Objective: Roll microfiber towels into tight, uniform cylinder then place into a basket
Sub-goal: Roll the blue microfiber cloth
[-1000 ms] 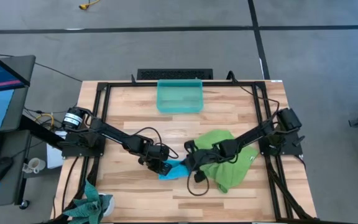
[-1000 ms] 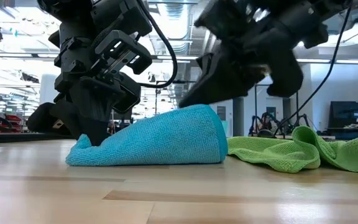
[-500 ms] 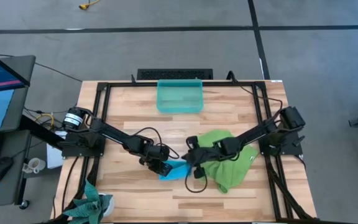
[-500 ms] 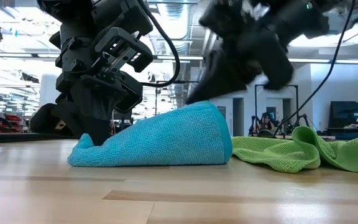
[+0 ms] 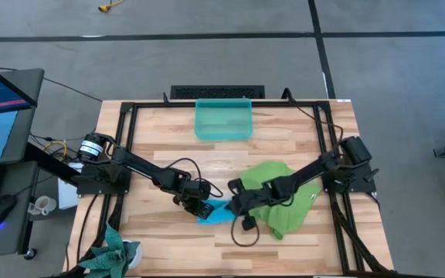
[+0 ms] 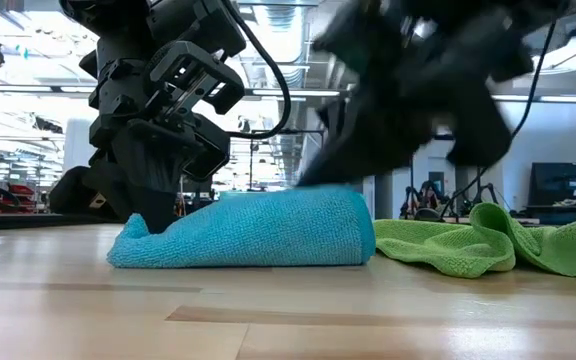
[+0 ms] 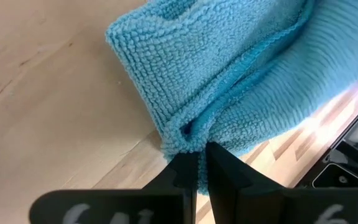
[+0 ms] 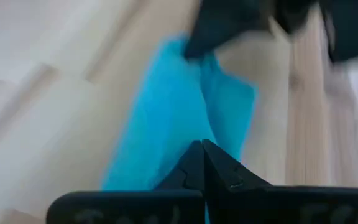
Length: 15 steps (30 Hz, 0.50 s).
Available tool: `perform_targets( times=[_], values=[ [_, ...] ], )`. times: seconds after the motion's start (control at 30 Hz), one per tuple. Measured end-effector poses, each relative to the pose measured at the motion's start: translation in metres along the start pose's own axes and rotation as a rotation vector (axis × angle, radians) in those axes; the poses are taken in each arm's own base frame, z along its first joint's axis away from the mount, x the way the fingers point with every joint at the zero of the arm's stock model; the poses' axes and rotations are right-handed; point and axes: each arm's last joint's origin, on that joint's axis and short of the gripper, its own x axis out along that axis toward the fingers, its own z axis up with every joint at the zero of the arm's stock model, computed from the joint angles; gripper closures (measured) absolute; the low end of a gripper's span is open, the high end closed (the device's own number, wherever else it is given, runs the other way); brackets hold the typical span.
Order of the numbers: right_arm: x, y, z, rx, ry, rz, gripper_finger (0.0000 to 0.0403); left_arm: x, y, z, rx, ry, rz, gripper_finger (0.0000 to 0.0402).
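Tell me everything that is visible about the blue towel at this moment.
The blue towel is a bright sky-blue cloth with a looped microfiber texture, folded into a loose, flattened roll and lying on the wooden table near the front middle. The left gripper is shut on one folded end, low at the table. The right gripper presses at the other end, its fingers together. The green towel lies crumpled right beside that end. The roll is not yet a tight cylinder.
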Motion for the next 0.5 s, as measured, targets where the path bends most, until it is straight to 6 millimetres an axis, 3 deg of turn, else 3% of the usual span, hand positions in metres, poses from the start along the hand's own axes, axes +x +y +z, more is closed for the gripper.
perform_targets(
  times=[0.23, 0.5],
  values=[
    [0.013, 0.008, -0.017, 0.103, 0.099, 0.02, 0.0384, 0.0, 0.0, 0.0, -0.003, -0.007, 0.001, 0.0391],
    [0.016, 0.01, -0.019, 0.102, 0.104, 0.027, 0.0386, -0.001, -0.001, -0.001, 0.051, -0.04, 0.007, 0.0391]
  ],
)
